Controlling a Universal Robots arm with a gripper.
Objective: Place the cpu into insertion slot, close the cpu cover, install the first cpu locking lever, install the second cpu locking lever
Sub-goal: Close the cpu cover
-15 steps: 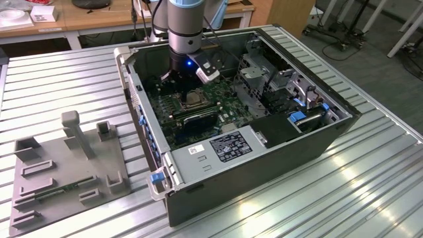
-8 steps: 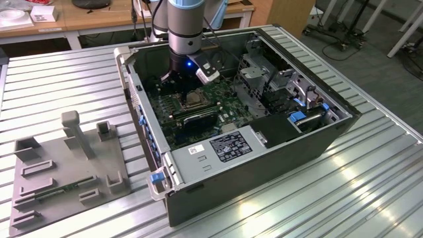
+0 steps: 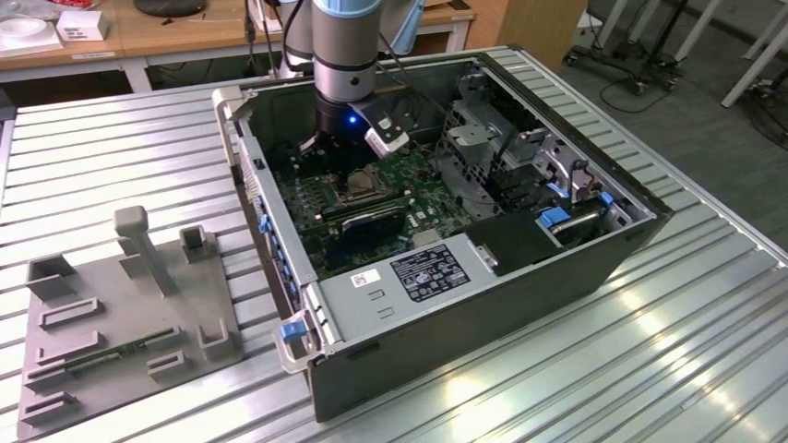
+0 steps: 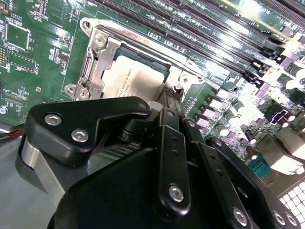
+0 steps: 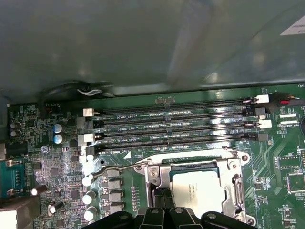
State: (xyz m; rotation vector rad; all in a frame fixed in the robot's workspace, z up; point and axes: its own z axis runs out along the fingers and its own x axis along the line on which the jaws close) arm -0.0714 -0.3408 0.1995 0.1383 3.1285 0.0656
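Gripper: in both wrist views its black fingers (image 4: 169, 95) (image 5: 164, 200) are drawn together with no gap showing between them and nothing clamped; the tips sit at the edge of the socket's metal frame, just beside the chip, and whether they press on the metal I cannot tell
Gripper linkage: black bars and bolted plates in the foreground of the second wrist view
Cpu: the pale silvery-tan cpu (image 4: 136, 78) (image 5: 198, 191) lies flat inside the socket, apart from the fingers
Insertion slot: the insertion slot (image 5: 190, 167) (image 3: 360, 185) shows as a dark border along one side of the chip, near the middle of the board
Cpu cover: the silvery cpu cover (image 4: 102, 62) (image 5: 232, 183) frames the chip; whether it is pressed fully flat is unclear
Locking lever: a thin metal locking lever (image 5: 116, 169) (image 4: 157, 53) runs along the socket side that faces the memory slots, its bent handle sticking out past the corner
Memory slots: four long black memory slots (image 5: 176, 126) (image 4: 214, 33) lie side by side just beyond the socket
Motherboard: green motherboard (image 5: 43, 157) (image 4: 43, 62) with small capacitors
Robot arm: the robot arm (image 3: 345, 55) reaches straight down into the case
Computer case: open black computer case (image 3: 493, 305), lying on its side
Table: ribbed metal table (image 3: 124, 148)
Fixture tray: grey fixture tray (image 3: 124, 332) towards the exterior view's left, well apart from the case
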